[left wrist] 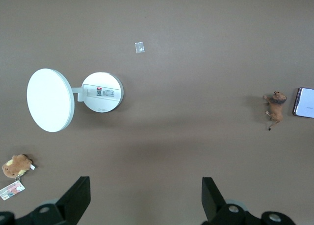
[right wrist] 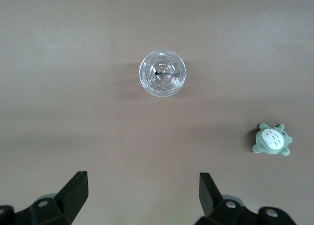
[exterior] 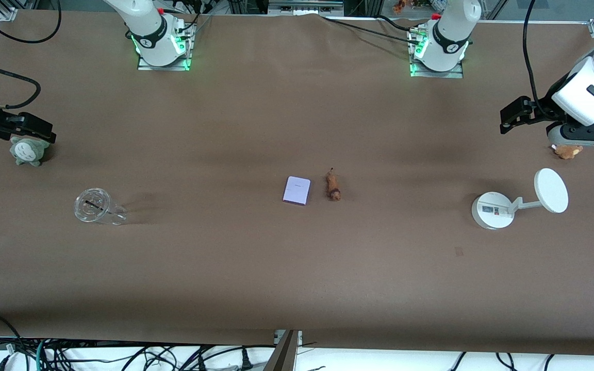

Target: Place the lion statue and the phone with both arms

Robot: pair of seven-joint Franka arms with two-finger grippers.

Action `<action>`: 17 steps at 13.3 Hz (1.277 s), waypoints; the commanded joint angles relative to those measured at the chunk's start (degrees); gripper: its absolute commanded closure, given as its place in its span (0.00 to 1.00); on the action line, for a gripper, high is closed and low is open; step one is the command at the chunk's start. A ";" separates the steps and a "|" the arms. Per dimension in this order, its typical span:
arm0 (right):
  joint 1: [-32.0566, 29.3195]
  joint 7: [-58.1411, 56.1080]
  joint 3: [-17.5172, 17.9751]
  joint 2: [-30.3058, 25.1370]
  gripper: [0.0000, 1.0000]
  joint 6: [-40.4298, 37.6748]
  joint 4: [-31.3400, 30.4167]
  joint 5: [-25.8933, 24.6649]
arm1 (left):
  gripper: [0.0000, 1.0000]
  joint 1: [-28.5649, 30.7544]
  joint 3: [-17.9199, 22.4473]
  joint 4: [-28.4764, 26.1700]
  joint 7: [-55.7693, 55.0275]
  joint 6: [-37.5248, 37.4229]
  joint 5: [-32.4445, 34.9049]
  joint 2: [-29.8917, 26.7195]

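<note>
Table centre: phone [exterior: 297,190] and lion [exterior: 333,186] lie side by side, not touching, long axes toward the bases; lion toward the left arm's end. Left gripper [exterior: 513,121], fingers apart, hangs at that end edge over the tan plush [exterior: 567,151]; stand [exterior: 493,210] sits between. Right gripper [exterior: 29,129], fingers apart, hangs at its end edge over the green plush [exterior: 29,151]; cup [exterior: 93,206] on its route.

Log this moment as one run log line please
phone and lion statue: side by side mid-table, untouched | left gripper: open, waiting near stand | right gripper: open, near clear cup
</note>
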 commanded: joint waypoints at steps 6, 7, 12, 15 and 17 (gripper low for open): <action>-0.19 -0.43 0.05 0.70 0.00 -0.94 1.72 0.04 | 0.00 0.09 -0.04 0.96 -0.01 -1.13 0.70 0.00; -0.19 -0.43 0.05 0.70 0.00 -0.85 1.72 -0.05 | 0.00 0.09 -0.04 0.96 -0.09 -1.13 0.70 0.00; -0.19 -0.17 0.05 0.70 0.00 -0.85 1.72 0.04 | 0.00 0.09 -0.04 0.96 -0.10 -1.04 0.61 0.17; -0.02 0.26 0.05 1.14 0.00 -0.85 1.72 0.04 | 0.00 0.18 0.05 0.96 -0.09 -1.04 0.61 0.17; 0.07 0.44 0.14 1.92 0.00 -0.59 1.72 0.13 | 0.00 0.09 -0.13 0.87 -0.09 -1.04 0.52 0.35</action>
